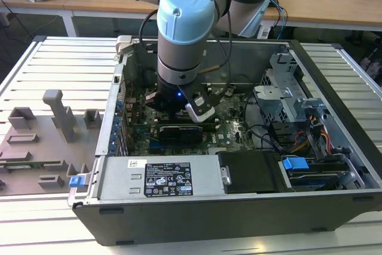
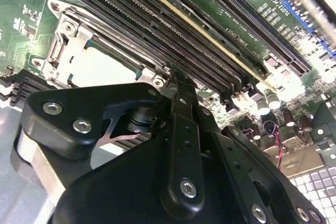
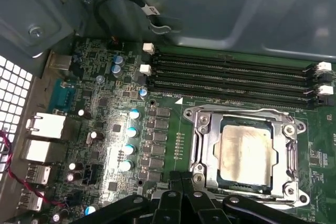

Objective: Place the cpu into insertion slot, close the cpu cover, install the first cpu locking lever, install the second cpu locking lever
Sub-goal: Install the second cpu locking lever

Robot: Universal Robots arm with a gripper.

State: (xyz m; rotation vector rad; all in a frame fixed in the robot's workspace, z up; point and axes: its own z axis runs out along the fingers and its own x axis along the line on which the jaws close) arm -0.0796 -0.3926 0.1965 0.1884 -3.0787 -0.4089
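The cpu (image 3: 245, 153), a pale silvery square chip, lies in the insertion slot (image 3: 295, 129) on the green motherboard (image 3: 105, 145). The silver cpu cover (image 3: 207, 148) lies flat around it, its window showing the chip. A thin wire lever (image 3: 241, 110) runs along one side of the socket. My gripper (image 3: 181, 179) is shut, its black fingertips close together just beside a corner of the socket. In the second wrist view the gripper (image 2: 177, 82) stands by the socket corner, with the cpu (image 2: 102, 69) beyond it. In the exterior view the gripper (image 1: 178, 113) reaches down inside the open computer case (image 1: 334, 82).
Long black memory slots (image 3: 231, 77) run beside the socket. Capacitors (image 3: 128, 132) and rear ports (image 3: 44, 129) stand nearby, under the grey case wall (image 3: 236, 9). A power supply (image 1: 161, 177) and a drive cage (image 1: 292, 100) crowd the case. A grey fixture tray (image 1: 42, 141) lies outside.
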